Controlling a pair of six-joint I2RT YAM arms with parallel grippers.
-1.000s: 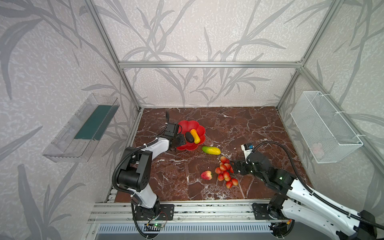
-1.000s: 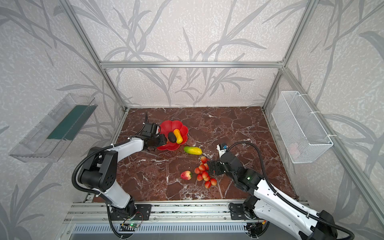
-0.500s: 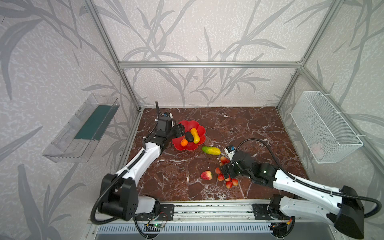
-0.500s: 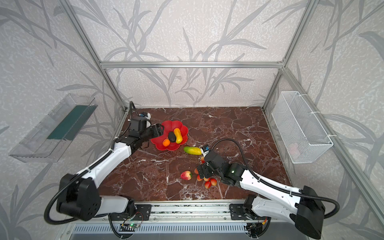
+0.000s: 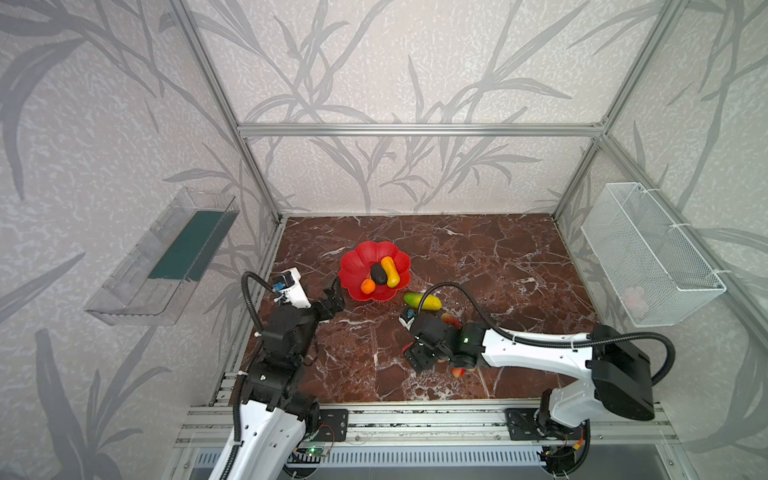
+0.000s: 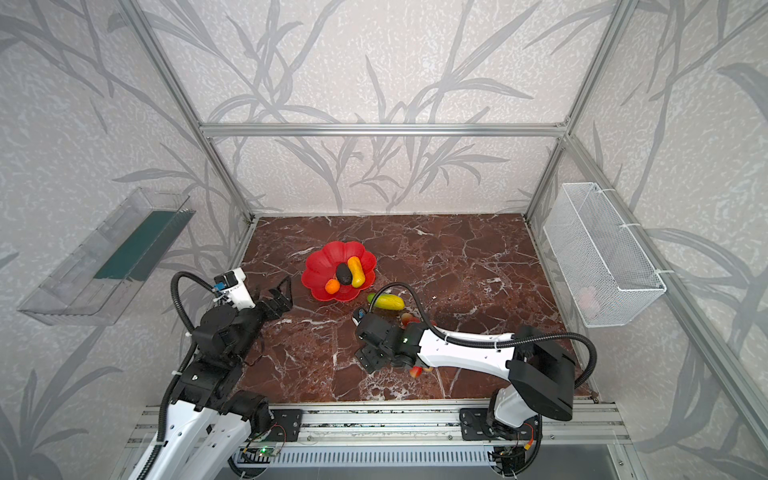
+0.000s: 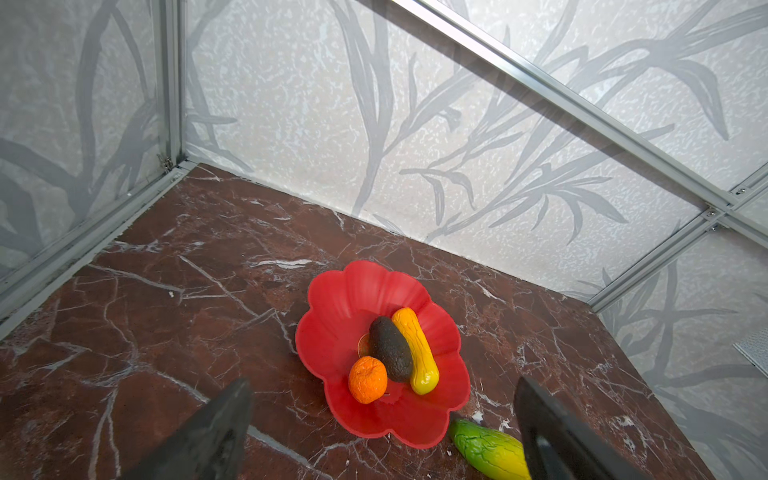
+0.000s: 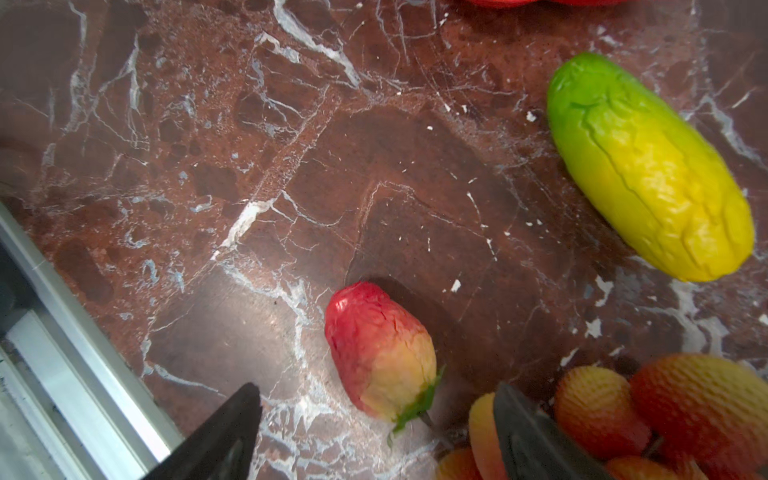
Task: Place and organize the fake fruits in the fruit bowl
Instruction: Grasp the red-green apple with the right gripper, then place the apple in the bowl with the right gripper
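Note:
The red fruit bowl [image 5: 357, 257] [image 7: 345, 291] stands left of the middle of the marble floor. It holds a dark avocado [image 7: 390, 349], a yellow-orange gourd [image 7: 415, 349] and an orange tangerine [image 7: 368, 380]. A green-yellow mango [image 5: 422, 301] [image 8: 648, 166] lies on the floor just right of the bowl. My left gripper [image 5: 336, 296] [image 7: 382, 382] hangs open and empty at the bowl's near-left side. My right gripper [image 5: 419, 357] [image 8: 376, 388] is open low over the floor, its jaws either side of the red-pink peach [image 8: 380, 353]. The berry bunch [image 8: 685, 399] lies beside it, mostly under the right arm in both top views.
A white wire-mesh basket [image 5: 648, 253] hangs on the right wall and a clear plastic bin [image 5: 166, 257] on the left wall. The aluminium front rail [image 8: 62, 332] runs close to the right gripper. Frame posts stand at the corners.
The left gripper let the tangerine go into the bowl, opened and drew back toward the near left. The right gripper moved left past the berries to the peach.

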